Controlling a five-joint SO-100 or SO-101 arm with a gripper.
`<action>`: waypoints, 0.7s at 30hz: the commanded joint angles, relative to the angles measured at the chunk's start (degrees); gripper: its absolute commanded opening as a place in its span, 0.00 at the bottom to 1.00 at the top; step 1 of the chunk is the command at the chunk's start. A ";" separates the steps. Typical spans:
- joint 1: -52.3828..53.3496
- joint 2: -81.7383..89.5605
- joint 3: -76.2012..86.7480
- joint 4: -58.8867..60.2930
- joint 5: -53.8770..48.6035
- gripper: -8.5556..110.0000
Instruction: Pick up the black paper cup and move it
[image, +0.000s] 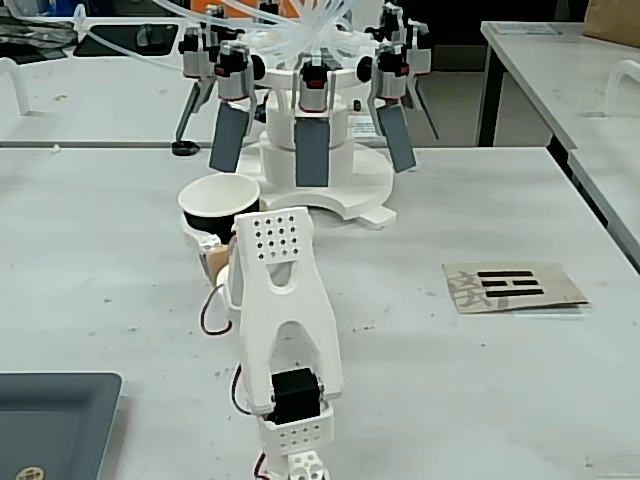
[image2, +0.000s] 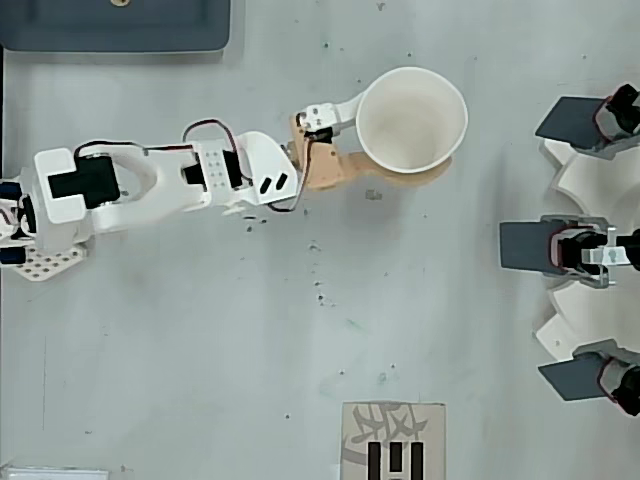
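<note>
Overhead view, left to right. Dark tray (image2: 115, 25) at top left, well behind the fingers. White arm (image2: 160, 185) reaches rightward. Gripper (image2: 405, 135) is clamped around the black paper cup (image2: 412, 120): white finger (image2: 335, 112) on its upper side, tan finger (image2: 390, 178) on its lower side. The cup is upright, mouth open. Beyond the fingertips stands the paddle fixture (image2: 585, 250). Printed card (image2: 393, 440) lies well below.

Fixed view: cup (image: 218, 205) sits just ahead of the arm.

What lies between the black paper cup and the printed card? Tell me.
Only bare table with small dark specks: in the overhead view nothing stands between the black paper cup, clamped in the gripper, and the printed card.
</note>
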 joint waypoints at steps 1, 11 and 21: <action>1.41 7.21 2.20 -1.76 -0.88 0.15; 2.81 16.44 12.92 -4.75 -2.37 0.14; 4.22 23.99 20.48 -6.06 -4.22 0.14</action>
